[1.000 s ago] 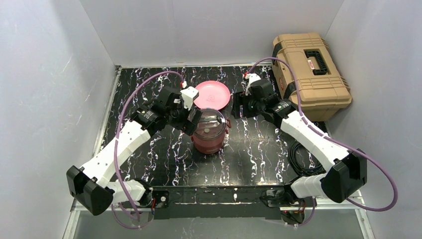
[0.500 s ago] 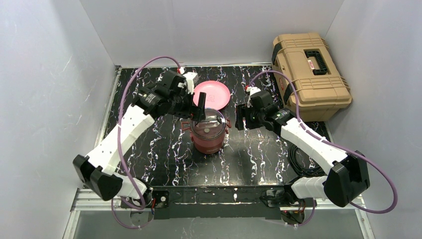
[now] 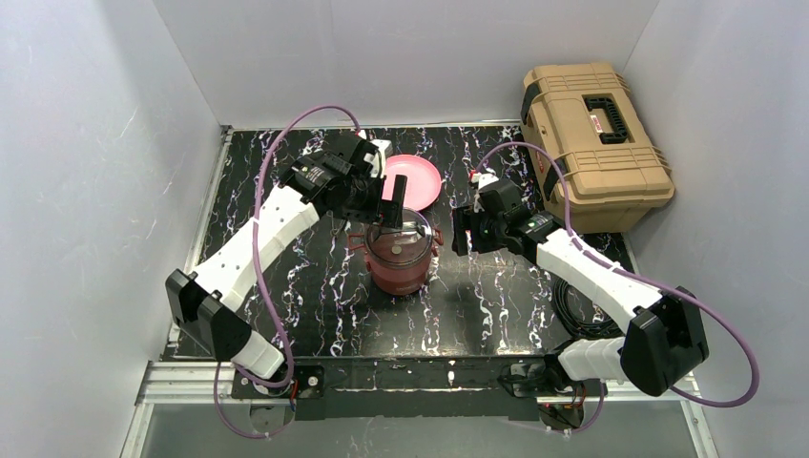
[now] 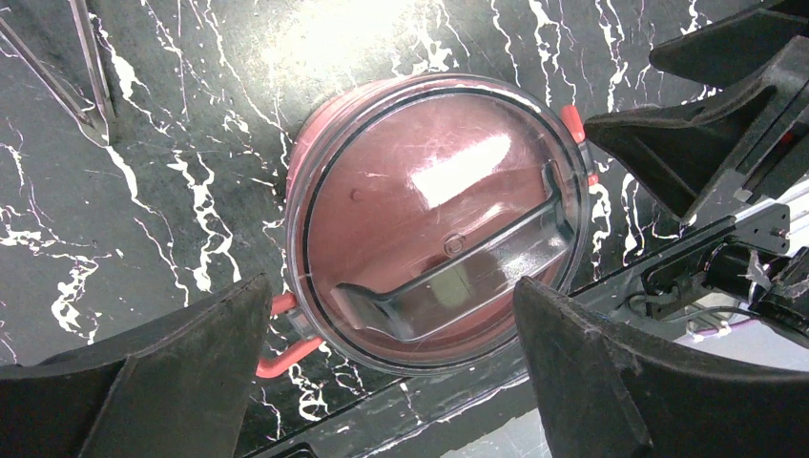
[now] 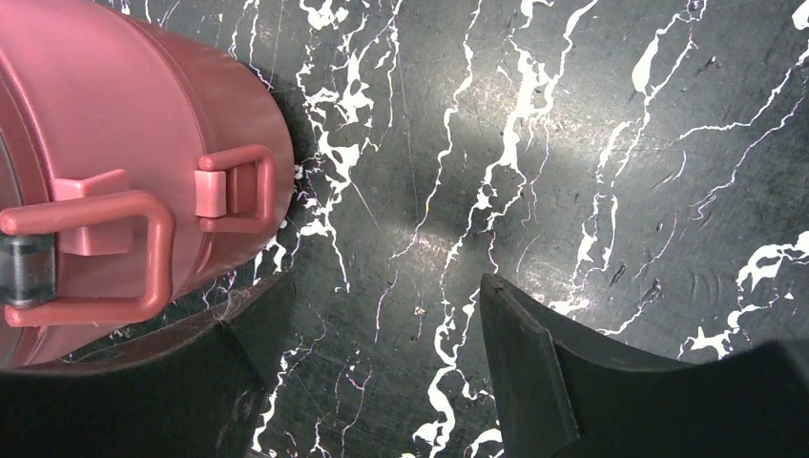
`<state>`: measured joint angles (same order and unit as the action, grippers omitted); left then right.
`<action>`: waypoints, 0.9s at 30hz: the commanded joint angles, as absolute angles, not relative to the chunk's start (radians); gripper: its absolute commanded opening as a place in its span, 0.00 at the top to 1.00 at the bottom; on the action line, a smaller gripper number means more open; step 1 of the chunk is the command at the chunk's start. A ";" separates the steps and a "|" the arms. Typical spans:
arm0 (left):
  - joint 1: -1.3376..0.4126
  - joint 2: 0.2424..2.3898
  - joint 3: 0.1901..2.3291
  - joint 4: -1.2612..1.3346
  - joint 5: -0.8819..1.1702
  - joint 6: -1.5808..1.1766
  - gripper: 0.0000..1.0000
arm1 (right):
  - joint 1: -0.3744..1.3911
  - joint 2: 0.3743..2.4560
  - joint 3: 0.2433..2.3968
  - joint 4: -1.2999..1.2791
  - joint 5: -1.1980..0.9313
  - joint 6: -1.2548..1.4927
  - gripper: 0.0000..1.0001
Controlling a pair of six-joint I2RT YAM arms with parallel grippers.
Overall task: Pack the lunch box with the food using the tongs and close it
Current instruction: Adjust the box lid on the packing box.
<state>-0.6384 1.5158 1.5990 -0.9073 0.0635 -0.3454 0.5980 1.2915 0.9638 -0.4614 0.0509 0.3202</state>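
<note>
The maroon lunch box (image 3: 400, 260) stands mid-table, its clear lid with a dark handle (image 4: 448, 279) on top. My left gripper (image 3: 388, 208) hangs above the box's far rim, open, its fingers (image 4: 181, 367) straddling the lid without touching it. My right gripper (image 3: 458, 232) is open just right of the box, low over the table, holding nothing. In the right wrist view the box's wall (image 5: 134, 105) and its side latch (image 5: 143, 258) sit beside the left finger (image 5: 238, 372). The thin tongs (image 4: 91, 81) lie on the table left of the box. No food shows.
A flat pink plate (image 3: 418, 179) lies behind the lunch box. A large tan toolbox (image 3: 593, 143) stands off the table's far right corner. A black cable (image 3: 577, 310) coils beside the right arm. White walls enclose the table.
My left arm has shifted a little and turned its gripper above the box's lid. The right gripper has drifted a little nearer and closer to the box.
</note>
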 commanded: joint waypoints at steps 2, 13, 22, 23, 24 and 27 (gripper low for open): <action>-0.646 1.535 1.648 -0.931 0.033 -0.360 0.04 | 0.603 1.297 0.964 -0.416 0.046 0.314 0.20; -0.653 1.581 1.664 -0.906 0.064 -0.359 0.04 | 0.603 1.320 0.969 -0.409 0.040 0.307 0.20; -0.656 1.568 1.624 -0.904 0.075 -0.346 0.05 | 0.604 1.328 0.972 -0.407 0.043 0.305 0.21; -0.656 1.564 1.612 -0.905 0.076 -0.343 0.05 | 0.604 1.330 0.971 -0.405 0.044 0.305 0.21; -0.656 1.563 1.599 -0.905 0.079 -0.340 0.06 | 0.604 1.331 0.972 -0.403 0.044 0.303 0.21; -0.656 1.559 1.566 -0.911 0.081 -0.331 0.08 | 0.605 1.342 0.983 -0.403 0.044 0.297 0.21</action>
<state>-0.6502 1.5837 1.6180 -0.8539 0.0849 -0.3595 0.5987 1.3304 0.9638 -0.4377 0.0475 0.3103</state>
